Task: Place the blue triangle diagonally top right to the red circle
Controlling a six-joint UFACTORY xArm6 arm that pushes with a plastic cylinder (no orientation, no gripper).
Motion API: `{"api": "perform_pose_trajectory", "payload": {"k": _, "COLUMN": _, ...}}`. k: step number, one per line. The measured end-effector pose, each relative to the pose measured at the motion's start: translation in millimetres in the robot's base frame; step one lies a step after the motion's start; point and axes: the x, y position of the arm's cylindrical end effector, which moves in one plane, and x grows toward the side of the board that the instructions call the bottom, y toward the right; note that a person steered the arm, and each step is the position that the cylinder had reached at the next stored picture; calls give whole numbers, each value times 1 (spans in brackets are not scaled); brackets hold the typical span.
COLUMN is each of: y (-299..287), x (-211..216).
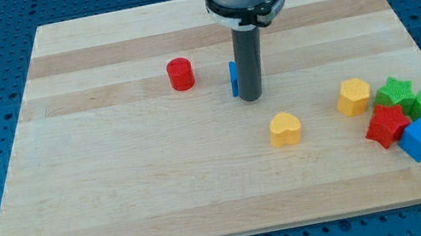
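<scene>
Blue triangle (233, 79) touching my tip (251, 97); one red circle (180, 74); jaws unseen.

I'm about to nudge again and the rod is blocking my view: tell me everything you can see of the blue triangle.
Only a narrow blue sliver of the blue triangle shows, at the left edge of my rod; the rest is hidden behind it, so its shape and pose cannot be made out. It looks like matte solid plastic, sitting on the wooden board. My tip seems pressed against its right side. It lies right of the red circle, roughly level with it and apart from it.
</scene>
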Motion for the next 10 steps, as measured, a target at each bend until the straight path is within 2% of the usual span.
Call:
{"api": "perform_pose_trajectory", "payload": {"k": 4, "y": 4, "x": -41}}
{"api": "perform_pose_trajectory", "payload": {"k": 10, "y": -12, "x": -54}}
